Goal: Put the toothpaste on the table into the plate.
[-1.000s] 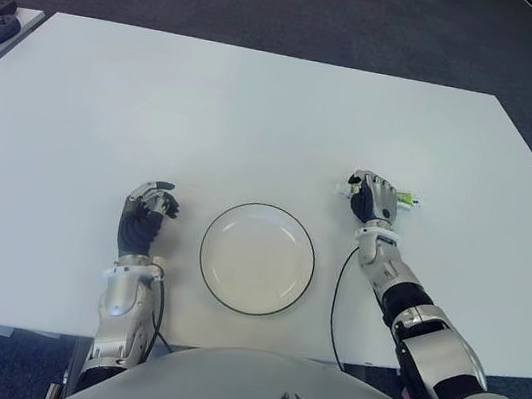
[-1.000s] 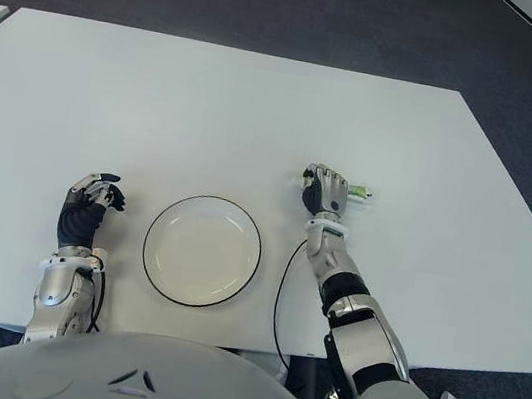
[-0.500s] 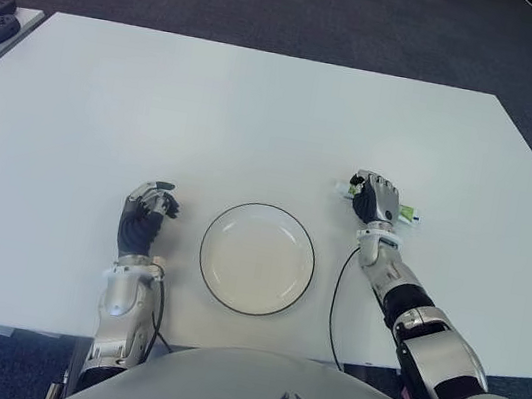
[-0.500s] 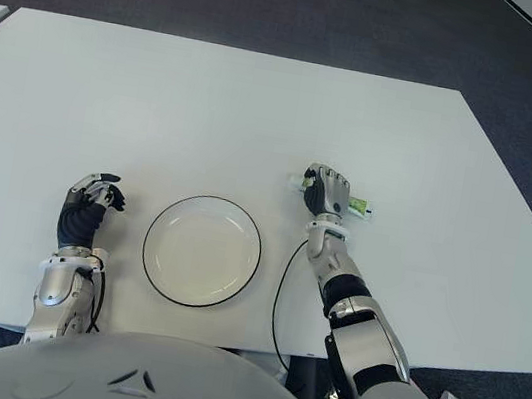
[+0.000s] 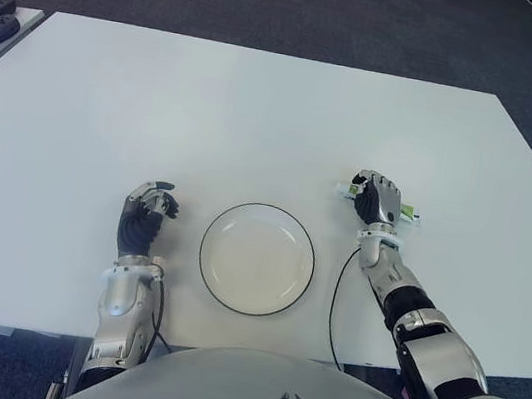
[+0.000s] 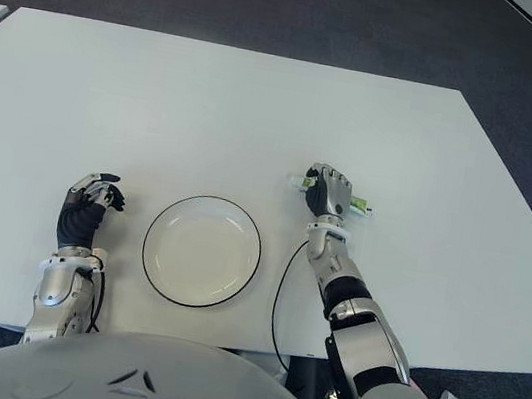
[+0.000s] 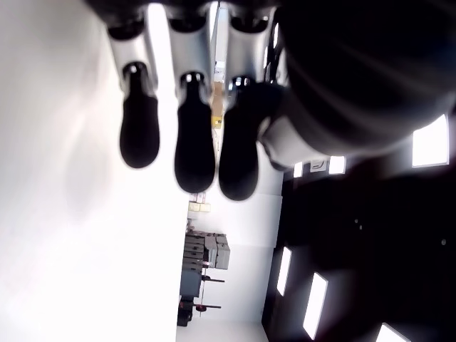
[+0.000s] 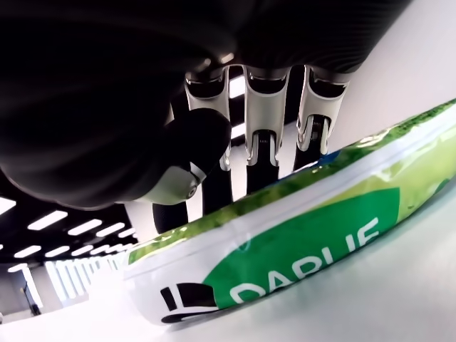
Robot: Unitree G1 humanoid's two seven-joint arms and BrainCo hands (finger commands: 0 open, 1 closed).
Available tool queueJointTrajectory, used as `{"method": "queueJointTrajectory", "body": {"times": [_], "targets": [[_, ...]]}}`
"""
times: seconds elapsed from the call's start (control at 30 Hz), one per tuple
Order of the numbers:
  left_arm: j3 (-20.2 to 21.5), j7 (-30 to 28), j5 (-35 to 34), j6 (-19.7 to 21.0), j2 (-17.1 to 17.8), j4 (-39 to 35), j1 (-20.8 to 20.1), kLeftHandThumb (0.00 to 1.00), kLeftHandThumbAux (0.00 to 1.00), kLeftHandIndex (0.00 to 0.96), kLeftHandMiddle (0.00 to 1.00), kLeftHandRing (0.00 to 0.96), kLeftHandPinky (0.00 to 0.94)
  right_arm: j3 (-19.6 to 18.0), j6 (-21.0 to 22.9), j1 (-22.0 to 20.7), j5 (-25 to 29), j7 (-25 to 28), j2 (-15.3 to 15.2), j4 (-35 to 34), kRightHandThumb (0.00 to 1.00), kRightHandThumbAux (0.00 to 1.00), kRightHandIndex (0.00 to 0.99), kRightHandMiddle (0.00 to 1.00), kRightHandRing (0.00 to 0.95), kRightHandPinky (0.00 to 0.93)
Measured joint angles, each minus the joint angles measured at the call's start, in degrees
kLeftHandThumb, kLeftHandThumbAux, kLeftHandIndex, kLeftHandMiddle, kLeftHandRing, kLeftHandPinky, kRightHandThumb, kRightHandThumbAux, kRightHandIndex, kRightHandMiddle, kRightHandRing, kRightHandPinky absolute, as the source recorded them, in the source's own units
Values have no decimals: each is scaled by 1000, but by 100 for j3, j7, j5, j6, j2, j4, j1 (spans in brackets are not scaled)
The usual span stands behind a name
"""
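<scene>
The right hand (image 5: 378,197) is out on the white table (image 5: 259,117), to the right of the plate and a bit farther from the robot, sitting over the toothpaste (image 8: 299,246). In its wrist view the fingers (image 8: 262,114) curl down over the far side of the green and white tube with the thumb tucked in on the near side, but it isn't grasping the tube yet, which lies flat against the table. From the head views you only see the 2 ends of the tube poking out, the cap end on the plate side of the hand and the flat green end (image 6: 360,208) on the other side, so it lies crosswise under the palm. The plate (image 5: 257,258) is white with a thin dark rim, it's near the table's front edge right in front of the robot, and it's well apart from the tube. The left hand (image 5: 145,213) shows just left of the plate, fingers curled in loosely and holding nothing, which the left wrist view backs up. A dark cable (image 5: 336,302) loops along the right forearm near the table's front edge.
</scene>
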Motion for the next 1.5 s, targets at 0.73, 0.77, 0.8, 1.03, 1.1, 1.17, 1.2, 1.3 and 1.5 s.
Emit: {"method": "queueJointTrajectory", "body": {"times": [0.73,0.77,0.8,1.03,1.1,1.17,1.2,1.3,1.5], "targets": [[4,-2,-26,16,0,-17,2,705,719,435,628,625,604,-200,-805,187,266,-257,20,-170,1000,671,405,400,471,515],[3,-2,-24,39,0,-32,4,705,719,435,627,625,603,-208,-798,209,265,-223,0,-262,1000,672,403,397,469,510],[3,-2,-23,49,0,-41,9,705,719,435,625,621,602,-216,-786,239,265,-185,-10,-324,1000,675,402,383,459,510],[3,28,-14,160,-9,-206,86,706,718,435,615,612,602,-244,-162,855,297,1041,-274,-1634,806,606,362,291,378,430],[8,55,-9,159,-12,-217,95,706,718,435,613,612,603,-268,62,996,320,1413,-361,-2019,820,516,300,262,351,407],[13,77,0,138,-12,-209,96,706,719,435,613,612,602,-275,315,1110,324,1845,-475,-2390,768,448,230,206,286,351],[12,84,6,115,-12,-193,95,706,719,435,614,612,601,-281,427,1152,322,2038,-538,-2557,723,412,189,166,235,307],[9,88,28,-5,-12,-115,94,705,719,435,618,616,606,-276,817,1263,290,2663,-720,-3032,636,346,118,102,150,221],[-5,88,47,-129,-8,-30,70,705,719,434,626,621,604,-178,1390,1289,33,3676,-1027,-3671,539,268,12,10,15,38]]}}
